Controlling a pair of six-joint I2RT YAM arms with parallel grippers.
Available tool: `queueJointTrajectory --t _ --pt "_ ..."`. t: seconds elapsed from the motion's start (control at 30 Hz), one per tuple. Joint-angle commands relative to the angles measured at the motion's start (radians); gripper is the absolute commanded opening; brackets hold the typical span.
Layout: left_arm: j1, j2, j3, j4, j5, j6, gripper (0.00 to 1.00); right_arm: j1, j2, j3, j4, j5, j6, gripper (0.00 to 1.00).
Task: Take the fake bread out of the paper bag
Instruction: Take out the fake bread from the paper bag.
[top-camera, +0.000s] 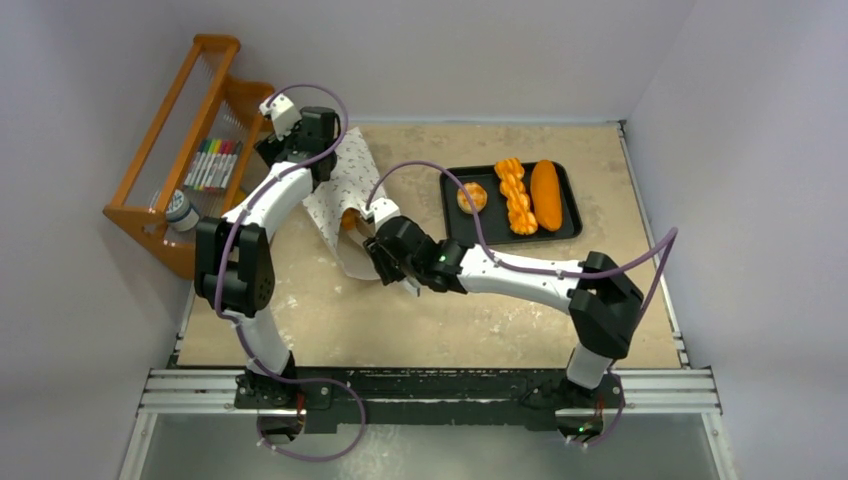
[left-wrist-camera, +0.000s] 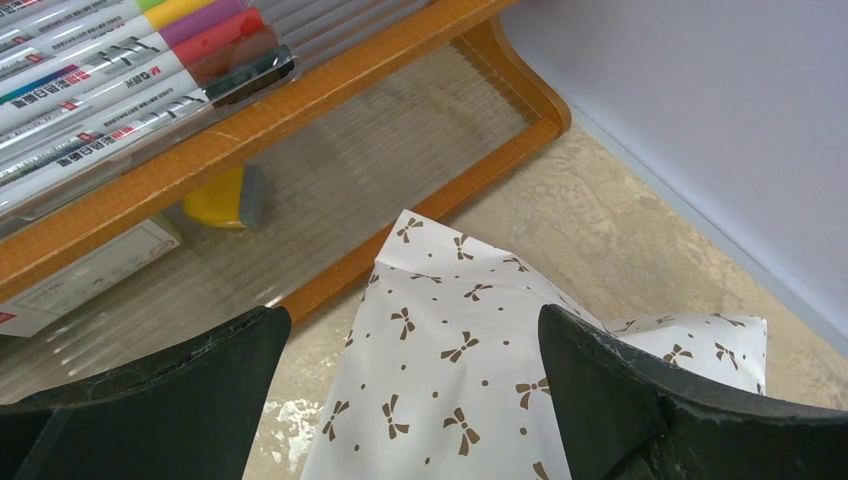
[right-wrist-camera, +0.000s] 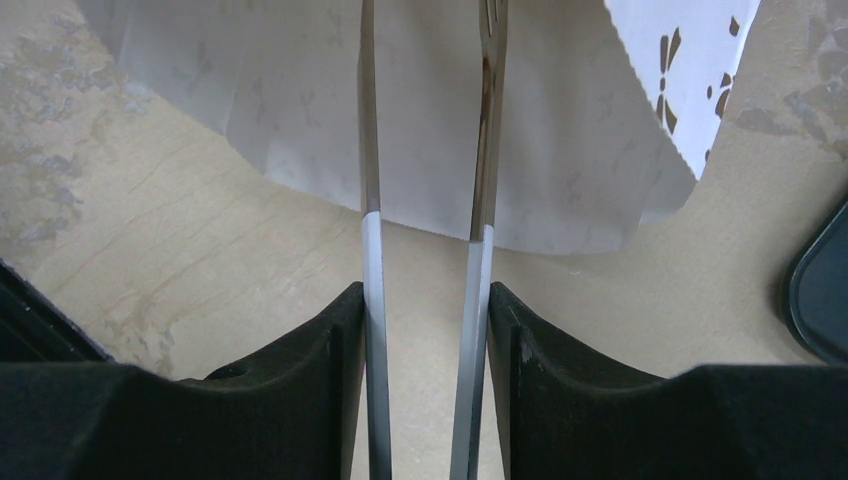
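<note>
The large white paper bag printed with small brown bows (top-camera: 345, 185) lies on the beige mottled tabletop (top-camera: 430, 320), just left of the black rectangular tray (top-camera: 565, 226). Its open mouth is turned toward the arms' bases. An orange piece of fake bread (top-camera: 350, 219) shows just inside that mouth. 3 more toy bakery pieces lie side by side on the tray: a round golden roll (top-camera: 472, 197), a long ridged orange pastry (top-camera: 516, 196) and a smooth long orange loaf (top-camera: 546, 195).

The right gripper (right-wrist-camera: 425, 300) sits at the bag's mouth. Its jaws are about half closed and press from both sides on a pair of thin metal tongs (right-wrist-camera: 372, 270). The 2 tong arms stand apart with a gap between them and reach into the mouth of the bag. Their tips run out of the wrist view, so I cannot tell whether they have hold of anything.

The left gripper (left-wrist-camera: 410, 335) hangs over the far end of the bag, its jaws spread wide and gripping nothing. The printed paper shows between its black fingers (left-wrist-camera: 160, 400); I cannot tell whether they touch it. Just beyond stands an orange wooden rack (left-wrist-camera: 300, 110) holding a pack of coloured markers (left-wrist-camera: 110, 60).
</note>
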Motion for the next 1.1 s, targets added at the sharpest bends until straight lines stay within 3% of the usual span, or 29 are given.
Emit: queueJointTrajectory --t 0.0,0.87,0.97,1.07 --pt "-0.004 0.006 0.011 0.048 -0.005 -0.010 1.00 -0.017 0.007 0.063 0.063 -0.009 -0.027 0.47" --pt "-0.003 0.019 0.004 0.062 0.001 -0.015 1.00 -0.083 0.175 0.175 0.100 -0.055 -0.077 0.48" --pt "-0.004 0.020 0.002 0.060 0.004 -0.016 1.00 -0.085 0.176 0.174 0.117 -0.051 -0.080 0.44" --pt "-0.004 0.021 -0.002 0.060 0.000 -0.018 1.00 -0.086 0.172 0.179 0.114 -0.044 -0.085 0.34"
